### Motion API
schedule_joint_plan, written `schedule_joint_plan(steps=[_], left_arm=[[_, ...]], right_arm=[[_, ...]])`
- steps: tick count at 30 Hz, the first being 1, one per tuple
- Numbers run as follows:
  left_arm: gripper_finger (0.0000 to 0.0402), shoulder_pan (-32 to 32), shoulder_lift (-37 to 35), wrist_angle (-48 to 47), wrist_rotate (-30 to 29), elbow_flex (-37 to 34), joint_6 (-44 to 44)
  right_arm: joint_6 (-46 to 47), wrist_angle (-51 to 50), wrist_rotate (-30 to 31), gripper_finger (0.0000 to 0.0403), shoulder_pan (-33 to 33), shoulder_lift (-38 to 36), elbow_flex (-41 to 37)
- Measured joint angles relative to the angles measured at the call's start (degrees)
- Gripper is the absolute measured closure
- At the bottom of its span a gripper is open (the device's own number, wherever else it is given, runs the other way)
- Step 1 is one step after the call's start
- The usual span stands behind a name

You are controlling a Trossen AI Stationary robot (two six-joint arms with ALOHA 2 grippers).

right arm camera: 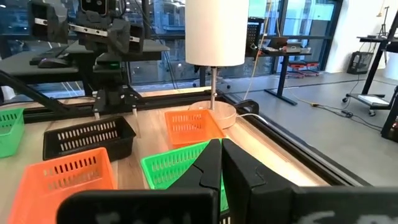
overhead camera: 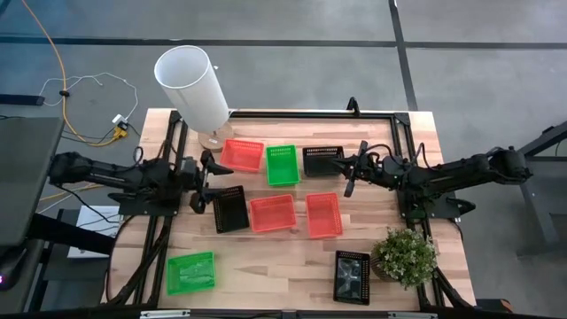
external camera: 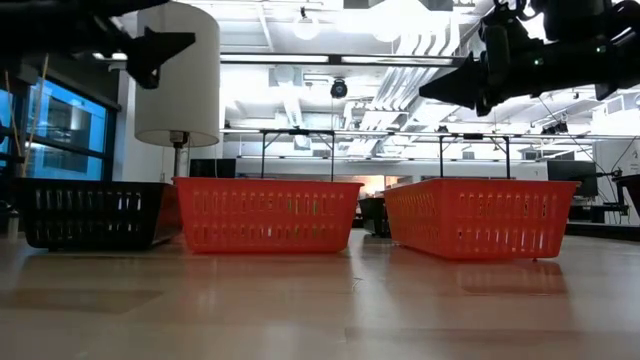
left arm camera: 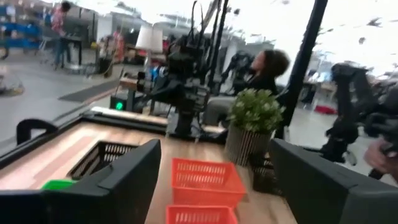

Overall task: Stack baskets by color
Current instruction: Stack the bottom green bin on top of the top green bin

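Several baskets rest flat on their bottoms on the wooden table. A red one (overhead camera: 242,155), a green one (overhead camera: 283,165) and a black one (overhead camera: 322,160) form a far row. A black one (overhead camera: 230,209) and two red ones (overhead camera: 273,213) (overhead camera: 323,215) lie mid-table. A green one (overhead camera: 190,272) and a black one (overhead camera: 352,276) lie near the front edge. My left gripper (overhead camera: 205,182) hovers open above the table, left of the mid-table black basket, nothing between its fingers (left arm camera: 124,180). My right gripper (overhead camera: 347,168) hovers shut beside the far black basket, holding nothing (right arm camera: 221,165).
A tall white cylinder (overhead camera: 193,86) stands at the table's far left. A small potted plant (overhead camera: 406,255) sits at the near right beside the black basket. A black frame (overhead camera: 292,113) rims the table. A person (left arm camera: 267,65) sits beyond the table.
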Motion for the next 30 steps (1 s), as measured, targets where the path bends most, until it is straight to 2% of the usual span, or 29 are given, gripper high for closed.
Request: schedule_joint_plan(steps=[3, 6, 11, 17, 19, 21, 24, 30], left_arm=[[0.011, -0.44, 5.05, -1.11, 1.52, 3.51, 0.09], [0.011, -2.52, 9.04, -8.02, 3.03, 9.15, 0.13], [0.011, -9.72, 16.72, -32.48, 1.4, 23.06, -3.57], [0.011, -20.67, 28.0, -63.86, -1.73, 38.75, -15.57], [0.011, -24.0, 31.5, -70.49, -0.83, 41.95, -20.27], [0.0111, -27.47, 34.38, -73.96, 1.34, 43.26, -24.86], [0.0113, -32.64, 37.63, -74.36, 3.21, 42.87, -30.95], [0.0114, -40.32, 42.89, -75.02, 0.73, 39.64, -43.82]], right_arm=[[-0.02, 0.24, -0.04, 0.0403, 0.0, 0.0, 0.0], [-0.46, 0.22, -0.06, 0.0403, 0.0, 0.0, 0.0], [-0.45, 0.11, -0.21, 0.0403, 0.0, 0.0, 0.0], [0.09, 0.0, -0.72, 0.0403, 0.0, 0.0, 0.0], [0.72, -0.07, -0.74, 0.0403, 0.0, 0.0, 0.0], [1.14, -0.09, -0.84, 0.0403, 0.0, 0.0, 0.0], [1.09, -0.14, -0.96, 0.0403, 0.0, 0.0, 0.0], [1.09, -1.13, -0.96, 0.0403, 0.0, 0.02, 0.0]])
